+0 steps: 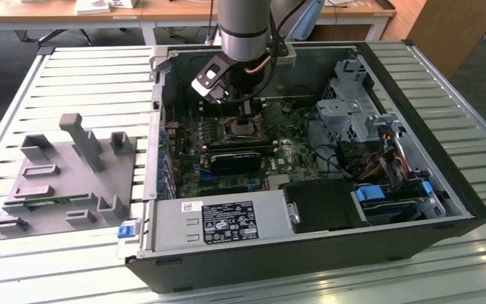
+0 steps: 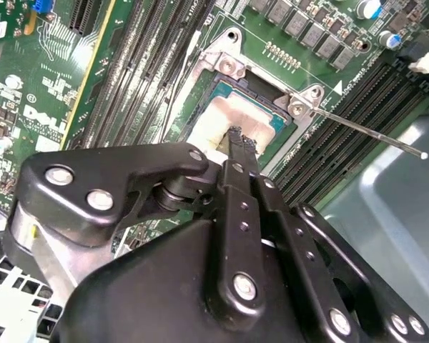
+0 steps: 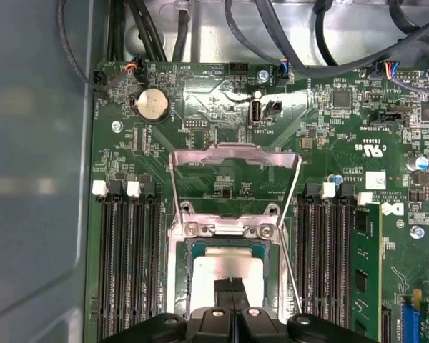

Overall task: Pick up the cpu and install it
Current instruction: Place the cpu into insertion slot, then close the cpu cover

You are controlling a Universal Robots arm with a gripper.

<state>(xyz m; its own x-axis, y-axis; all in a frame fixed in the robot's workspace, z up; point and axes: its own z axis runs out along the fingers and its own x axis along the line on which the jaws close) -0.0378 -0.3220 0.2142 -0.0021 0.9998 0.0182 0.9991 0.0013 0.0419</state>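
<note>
Here's the arm reaching straight down into the open computer case (image 1: 311, 259), which lies flat on the slatted table (image 1: 83, 76). Treat the case as a clock dial in the exterior view. The gripper (image 1: 243, 123) is just off centre toward eleven o'clock, right over the processor socket. The power supply (image 1: 218, 221) fills seven o'clock, the drive cage (image 1: 348, 95) sits at two, and a grey fixture (image 1: 66, 177) stands outside the case at nine o'clock.

In the second wrist view the fingers (image 2: 242, 171) are pressed together with no gap between them, and nothing is clamped. Their tips rest on the cpu (image 2: 216, 118). The chip is down in the socket, lying flat with its silver top facing up and a thin greenish edge showing around it.

In the first wrist view its sides are squared up with the metal retention frame (image 3: 229, 227) and run parallel to the memory slots (image 3: 125, 264) on both sides of the socket. It looks nearly square, so I cannot pick out a long axis. I also can't tell which way its corner marking points, because the fingertips cover part of the top.

The retention frame is swung up and open, off the chip. The thin wire lever (image 2: 365, 132) sticks out sideways over the neighbouring slots, unlatched. The green motherboard (image 3: 222, 107) surrounds it all.
</note>
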